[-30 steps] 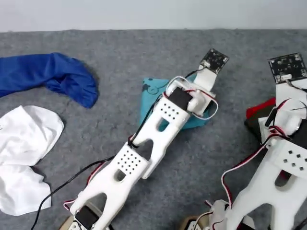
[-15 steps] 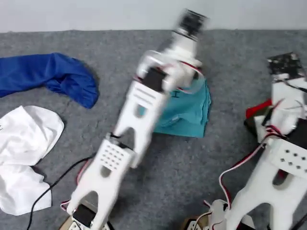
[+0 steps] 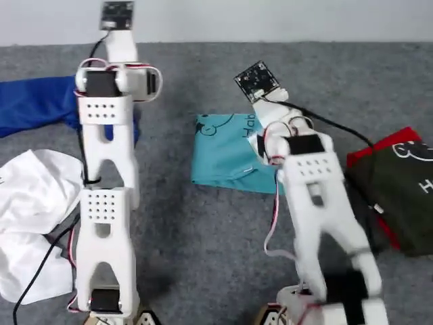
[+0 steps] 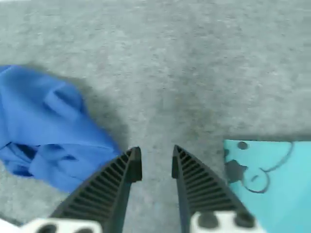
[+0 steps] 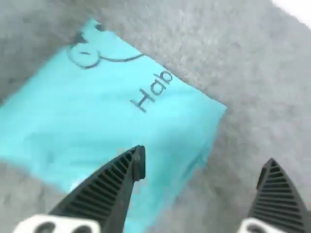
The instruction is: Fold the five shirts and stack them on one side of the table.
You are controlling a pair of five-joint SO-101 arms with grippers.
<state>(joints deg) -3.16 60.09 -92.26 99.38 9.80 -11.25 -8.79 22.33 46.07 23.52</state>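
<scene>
Tool, left [image 4: 156, 150]: narrow gap, empty, over worktop [image 4: 194, 73] between blue shirt [image 4: 43, 121] and teal shirt [image 4: 277, 184].
Tool, right [image 5: 205, 156]: spread wide, empty, above teal shirt.

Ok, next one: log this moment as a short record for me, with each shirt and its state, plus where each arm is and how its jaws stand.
teal shirt: folded flat, mid-table
blue shirt: crumpled, far left
white shirt: crumpled, near left
dark shirt: lying on red shirt, right side
left arm: over table between blue and teal shirts, jaws slightly apart, empty
right arm: over teal shirt's edge, jaws wide apart, empty
</scene>
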